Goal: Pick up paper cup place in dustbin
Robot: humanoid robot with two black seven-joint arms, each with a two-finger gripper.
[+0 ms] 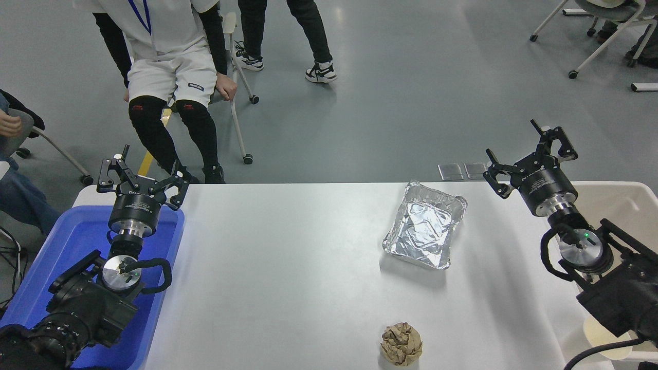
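Observation:
The beige dustbin [624, 198] stands at the table's right end, and my right arm covers much of it. A cream round rim and inside, which looks like the paper cup [606, 339], peeks out from under that arm at the dustbin's near end. I cannot tell whether it lies inside the dustbin or beside it. My right gripper [527, 156] hangs open and empty above the table's far right edge, just left of the dustbin's far corner. At the lower left, my left gripper [141, 174] is parked open over the blue tray.
A silver foil tray [424, 226] lies right of the table's middle. A crumpled brown paper ball [401, 344] sits near the front edge. The blue plastic tray [77, 241] fills the left end. People stand and sit beyond the far side.

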